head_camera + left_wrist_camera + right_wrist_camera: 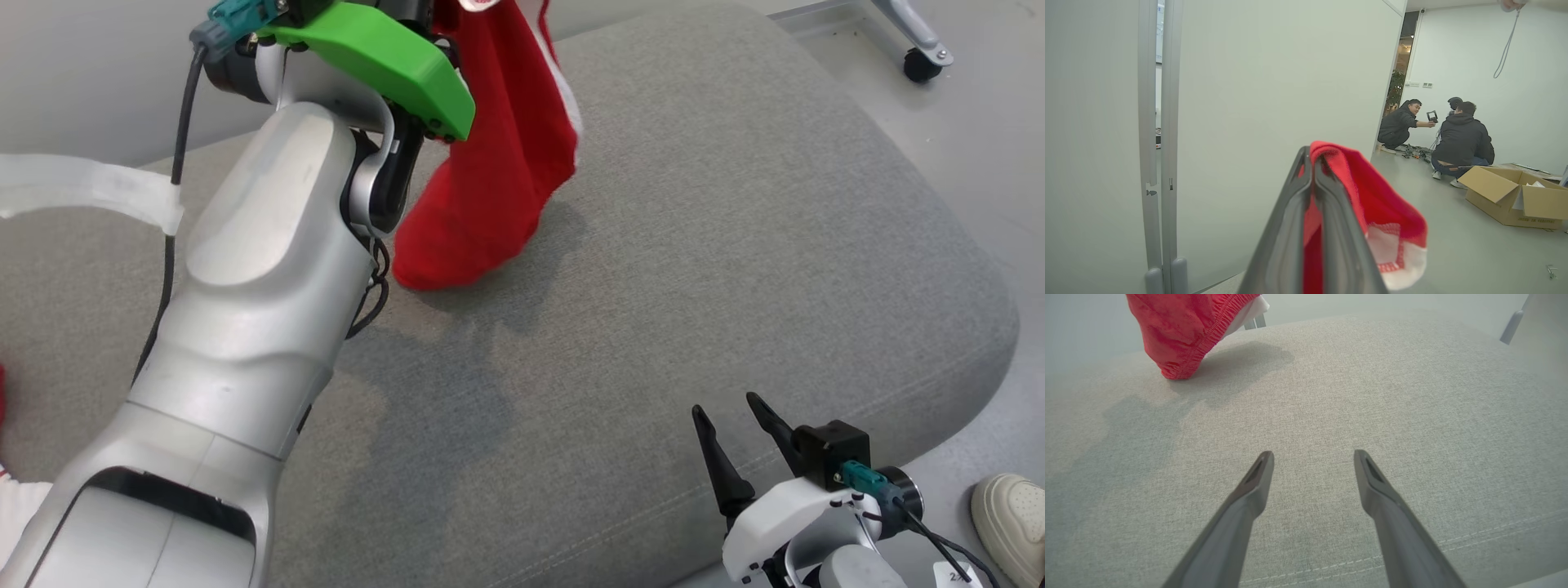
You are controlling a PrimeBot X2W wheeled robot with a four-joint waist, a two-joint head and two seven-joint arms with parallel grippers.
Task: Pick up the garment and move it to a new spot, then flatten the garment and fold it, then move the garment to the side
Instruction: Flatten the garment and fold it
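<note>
Grey cushion (735,245): the red garment (490,188) hangs over its far part, lower end down at the surface. Left gripper (1312,157), raised above, pinches the garment's upper edge between closed fingers. Right gripper (725,404), fingers spread and empty, sits at the near edge, well apart from the garment.

Grey fabric cushion (735,286) filled the foreground, with a stitched seam along its near edge. Black caster (922,64) stood on the floor past its far right corner. Pale shoe (1012,523) rested beside the near right corner. Two people (1464,139) crouched by the far wall, with an open cardboard box (1515,200) near them.
</note>
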